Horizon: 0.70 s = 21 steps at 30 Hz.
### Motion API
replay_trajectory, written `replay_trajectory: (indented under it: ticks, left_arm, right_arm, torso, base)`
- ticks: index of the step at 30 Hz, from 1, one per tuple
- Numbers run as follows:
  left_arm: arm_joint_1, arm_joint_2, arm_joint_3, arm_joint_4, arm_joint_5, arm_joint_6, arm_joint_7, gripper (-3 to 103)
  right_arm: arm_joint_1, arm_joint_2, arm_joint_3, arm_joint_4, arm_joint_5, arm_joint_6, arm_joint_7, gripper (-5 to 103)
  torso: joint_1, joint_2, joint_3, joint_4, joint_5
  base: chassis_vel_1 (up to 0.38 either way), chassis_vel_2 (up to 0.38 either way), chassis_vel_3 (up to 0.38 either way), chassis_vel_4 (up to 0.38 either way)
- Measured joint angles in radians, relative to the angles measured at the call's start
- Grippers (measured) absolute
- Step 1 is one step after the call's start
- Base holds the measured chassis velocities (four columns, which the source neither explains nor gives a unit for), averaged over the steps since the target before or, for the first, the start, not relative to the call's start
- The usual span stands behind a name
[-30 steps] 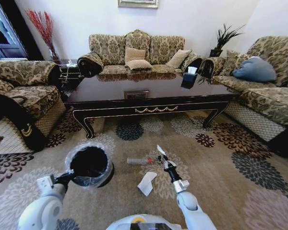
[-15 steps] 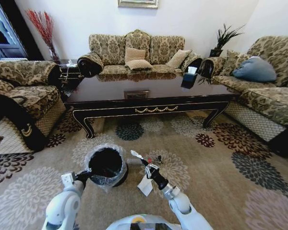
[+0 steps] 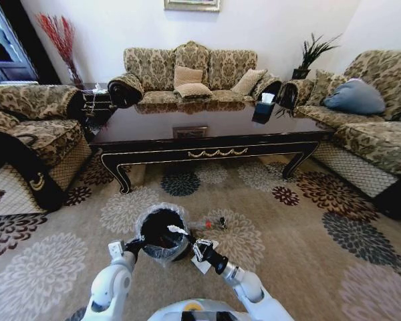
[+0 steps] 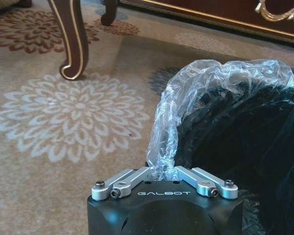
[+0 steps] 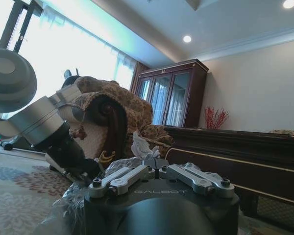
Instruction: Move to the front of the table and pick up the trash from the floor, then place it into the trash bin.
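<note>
- The left gripper (image 3: pixel 135 246) has its jaws pinched on the liner at the rim of the trash bin (image 3: pixel 162 234), holding it on the carpet in front of the coffee table (image 3: pixel 207 134).
- The right gripper (image 3: pixel 189 242) holds a white scrap (image 3: pixel 176 231) over the bin's mouth, jaws clamped on it.
- Risk: released too near the rim, the light scrap could catch on the crinkled liner and slide outside.
- Risk: the thin liner could tear or slip (only plastic is gripped), tipping the bin.
- A grey tube (image 3: pixel 202 225) and a white paper (image 3: pixel 201 265) lie on the floor beside the bin.
</note>
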Motion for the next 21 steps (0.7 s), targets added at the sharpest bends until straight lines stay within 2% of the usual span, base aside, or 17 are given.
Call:
replay_trajectory:
  ticks: [4,5,6,8,10,11,12,13,15,18,21]
  left_arm:
    - [0.001,-0.001,0.001,-0.002,0.0,-0.004,0.006,2]
    - [0.001,0.0,0.0,-0.005,0.0,-0.004,0.007,2]
    - [0.0,0.002,-0.004,-0.007,0.0,-0.004,0.007,2]
    - [0.0,0.003,-0.006,-0.007,-0.001,-0.004,0.007,2]
    - [0.0,0.005,-0.01,-0.01,-0.002,-0.004,0.007,2]
    - [0.0,0.006,-0.011,-0.012,-0.002,-0.004,0.007,2]
    - [0.0,0.006,-0.014,-0.014,-0.002,-0.004,0.007,2]
    - [0.0,0.006,-0.017,-0.015,-0.003,-0.003,0.007,2]
    - [0.0,0.007,-0.018,-0.016,-0.003,-0.002,0.007,2]
    - [0.002,0.008,-0.03,-0.024,-0.006,0.0,0.008,2]
    - [0.004,0.01,-0.039,-0.028,-0.009,0.0,0.008,2]
  right_arm:
    - [0.0,0.001,0.005,-0.013,-0.016,0.005,0.0,0]
    - [-0.001,0.0,0.007,-0.018,-0.019,0.007,0.001,-3]
    - [0.001,-0.002,0.013,-0.028,-0.023,0.011,0.004,8]
    - [0.002,-0.002,0.017,-0.032,-0.026,0.012,0.004,8]
    - [0.006,-0.002,0.027,-0.041,-0.031,0.015,0.006,18]
    - [0.007,-0.003,0.03,-0.045,-0.031,0.016,0.007,18]
    - [0.008,-0.003,0.032,-0.049,-0.031,0.016,0.009,29]
    - [0.009,-0.003,0.033,-0.051,-0.03,0.016,0.011,35]
    - [0.009,-0.003,0.034,-0.051,-0.03,0.016,0.012,35]
    - [0.014,-0.001,0.039,-0.055,-0.028,0.016,0.024,51]
    - [0.016,0.001,0.043,-0.058,-0.027,0.017,0.026,56]
  torso:
    - [0.0,0.0,0.0,-0.0001,0.0002]
    - [0.0,0.0,0.0,-0.0001,0.0001]
    - [0.0,0.0,0.0,0.0,0.0002]
    - [0.0,0.0,0.0,-0.0001,0.0001]
    - [0.0,0.0,0.0,0.0,0.0001]
    - [0.0,0.0,0.0,0.0,0.0001]
    - [0.0,0.0,0.0,-0.0001,0.0001]
    - [0.0,0.0,0.0,-0.0001,0.0001]
    - [0.0,0.0,0.0,0.0,0.0001]
    - [0.0,0.0,0.0,-0.0001,0.0]
    - [0.0,0.0,0.0,0.0,0.0]
  base:
    - [0.0,0.0,0.0,0.0]
    - [0.0,0.0,0.0,0.0]
    - [0.0,0.0,0.0,0.0]
    - [0.0,0.0,0.0,0.0]
    - [0.0,0.0,0.0,0.0]
    - [0.0,0.0,0.0,0.0]
    - [0.0,0.0,0.0,0.0]
    - [0.0,0.0,0.0,0.0]
    - [0.0,0.0,0.0,0.0]
    - [0.0,0.0,0.0,0.0]
    - [0.0,0.0,0.0,0.0]
